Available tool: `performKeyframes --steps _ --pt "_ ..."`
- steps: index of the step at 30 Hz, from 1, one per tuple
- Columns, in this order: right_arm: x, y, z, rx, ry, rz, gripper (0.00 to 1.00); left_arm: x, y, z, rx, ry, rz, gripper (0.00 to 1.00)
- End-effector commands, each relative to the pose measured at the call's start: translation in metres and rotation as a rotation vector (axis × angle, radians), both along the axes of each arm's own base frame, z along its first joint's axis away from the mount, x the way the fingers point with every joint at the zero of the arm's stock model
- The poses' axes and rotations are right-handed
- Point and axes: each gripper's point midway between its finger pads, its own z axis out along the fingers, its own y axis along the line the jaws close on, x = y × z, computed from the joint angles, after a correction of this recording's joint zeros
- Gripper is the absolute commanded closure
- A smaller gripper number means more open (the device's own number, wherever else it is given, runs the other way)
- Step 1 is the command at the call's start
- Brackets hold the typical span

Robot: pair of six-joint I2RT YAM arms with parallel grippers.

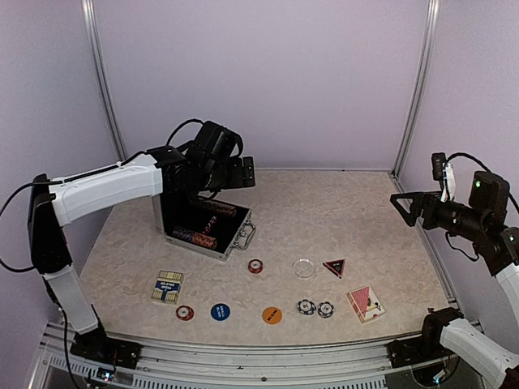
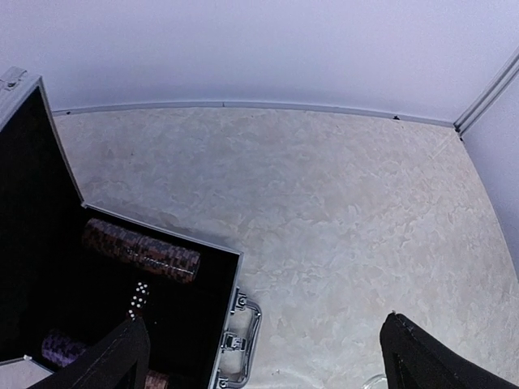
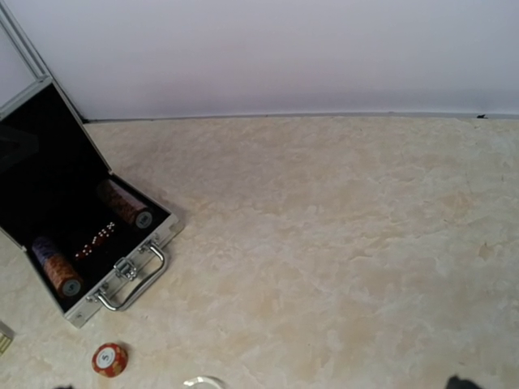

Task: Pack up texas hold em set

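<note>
Toward the tabletop's left edge sits the open briefcase [image 3: 40,154], lid upright and partly hidden by the left arm from above. Two chip rolls [image 3: 55,267] lie inside. Nearer the tabletop's front edge lie two card decks [image 1: 167,286], four loose chips [image 1: 185,313], one blue disc [image 1: 220,311], one orange disc [image 1: 272,314], one clear disc [image 1: 304,267] and one dark triangle [image 1: 334,267]. The left gripper [image 2: 266,322] hovers over the case, jaws wide, empty. The right gripper [image 1: 403,208], raised at the right edge, also gapes empty.
</note>
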Motion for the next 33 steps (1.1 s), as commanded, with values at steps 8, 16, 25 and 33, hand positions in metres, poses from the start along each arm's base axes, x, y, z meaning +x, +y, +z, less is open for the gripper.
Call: performKeyframes --steps 8,16,25,33 --pt "-0.002 0.005 0.002 0.020 -0.012 0.023 0.01 -0.016 0.046 0.015 0.003 -0.019 0.129 0.01" --pt "-0.001 0.005 0.001 0.017 -0.012 0.023 0.01 -0.027 0.070 0.035 -0.023 -0.055 0.167 0.01" --pt "0.002 0.007 -0.001 0.025 -0.005 0.027 0.01 -0.033 0.096 0.040 -0.025 -0.063 0.197 0.01" --pt "0.003 0.009 -0.003 0.035 0.003 0.035 0.01 -0.034 0.126 0.041 -0.038 -0.063 0.242 0.01"
